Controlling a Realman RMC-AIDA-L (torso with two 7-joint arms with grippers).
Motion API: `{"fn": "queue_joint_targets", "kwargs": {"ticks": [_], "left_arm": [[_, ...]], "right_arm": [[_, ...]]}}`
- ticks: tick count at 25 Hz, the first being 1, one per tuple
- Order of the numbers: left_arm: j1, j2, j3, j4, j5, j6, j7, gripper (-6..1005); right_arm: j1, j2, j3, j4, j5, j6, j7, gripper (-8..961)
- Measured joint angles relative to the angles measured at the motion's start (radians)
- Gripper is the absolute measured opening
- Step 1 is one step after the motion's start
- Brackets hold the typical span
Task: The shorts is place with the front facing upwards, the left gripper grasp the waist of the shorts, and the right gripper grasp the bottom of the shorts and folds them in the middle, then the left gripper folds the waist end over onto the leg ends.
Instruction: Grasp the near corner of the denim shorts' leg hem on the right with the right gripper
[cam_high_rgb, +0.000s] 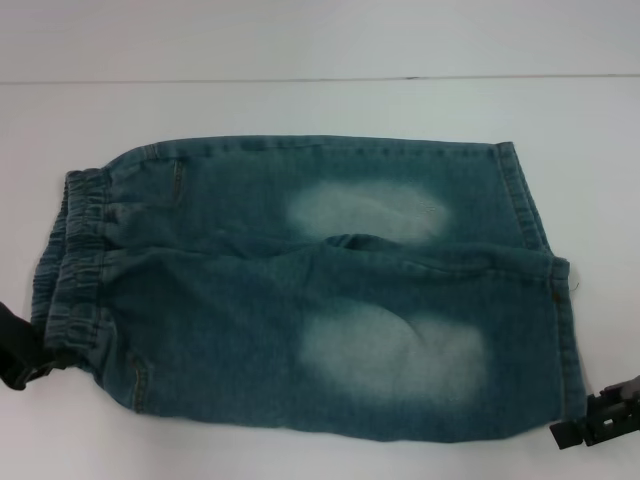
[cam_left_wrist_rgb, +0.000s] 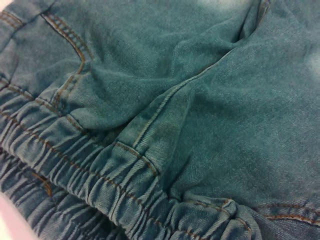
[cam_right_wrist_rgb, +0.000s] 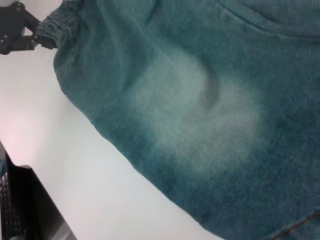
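Two black claws, the left gripper (cam_high_rgb: 22, 360) and the right gripper (cam_high_rgb: 600, 418), flank flat blue-green denim shorts (cam_high_rgb: 320, 290) near the white counter's (cam_high_rgb: 320, 110) front edge; left jaws nearly closed, right jaws' opening indiscernible. Each should probably bite its near corner squarely.

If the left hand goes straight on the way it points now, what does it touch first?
Most likely the waist of the shorts. The left hand sits at its near corner, pointing toward the gathered band, and the left wrist view shows only denim. Whether it already touches is unclear.

A plain white table (cam_high_rgb: 300, 100) carries everything here. The shorts (cam_high_rgb: 310, 290) lie spread flat directly on it, gathered waist (cam_high_rgb: 75, 260) toward the robot's left and the stitched leg hems (cam_high_rgb: 560, 320) toward its right. Bare white tabletop shows all around the denim.
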Motion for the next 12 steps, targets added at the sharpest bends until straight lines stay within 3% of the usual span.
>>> {"fn": "queue_joint_targets", "kwargs": {"ticks": [5,12], "left_arm": [[0.004,0.001,-0.001,0.007,-0.005,0.01,0.004,49],[0.007,0.0,-0.002,0.007,-0.005,0.009,0.004,48]], "right_arm": [[-0.002,-0.004,0.0,-0.002,0.002,0.013,-0.004,905],[-0.005,-0.006,-0.008,-0.003,-0.004,0.045,-0.007,705]]}}
